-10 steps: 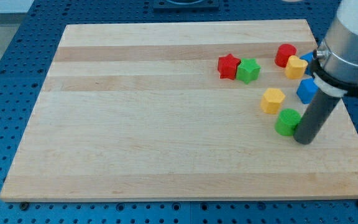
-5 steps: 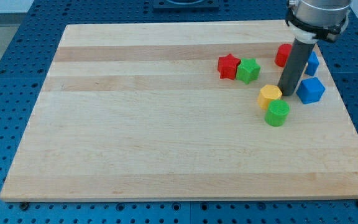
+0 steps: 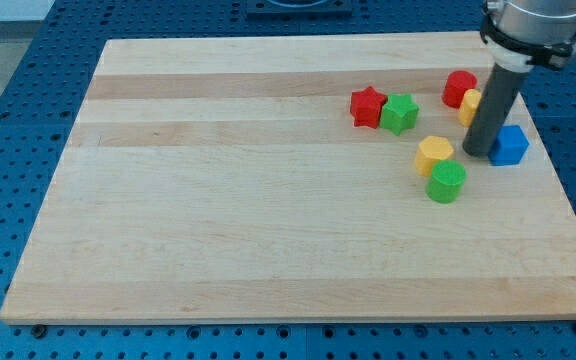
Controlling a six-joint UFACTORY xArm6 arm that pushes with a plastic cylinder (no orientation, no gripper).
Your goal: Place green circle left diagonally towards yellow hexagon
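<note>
Rod and blocks on the table (image 3: 268, 260), single view. There is no pincer on this arm, so no wide, narrow or holding state applies; the arm ends in a dark rod whose lower end, my tip (image 3: 477, 153), rests on the wood and holds nothing.

All places are given relative to the yellow hexagon (image 3: 434, 154). My tip stands to its right, near but apart from it, with bare wood between. The blue block (image 3: 509, 145) lies just past the tip, farther right, touching or almost touching the rod. A second yellow block (image 3: 471, 105), partly hidden by the rod, sits up and right of the hexagon, and a red block (image 3: 458, 88), roundish, sits beside it, higher still. The red star (image 3: 367, 106) and the green star (image 3: 400, 113) lie side by side, touching, up and left of the hexagon.

The green circle (image 3: 447, 182) lies just below the hexagon and slightly right, touching it or nearly so. My tip is up and right of the circle, clearly apart from it.

Progress, as a judgement: the circle already sits against the hexagon's lower right edge, but the push is not done: it still has to go well left, to a place diagonally down and left of the hexagon. A long push to the left remains, which would require the tip to come round to the circle's right side.
</note>
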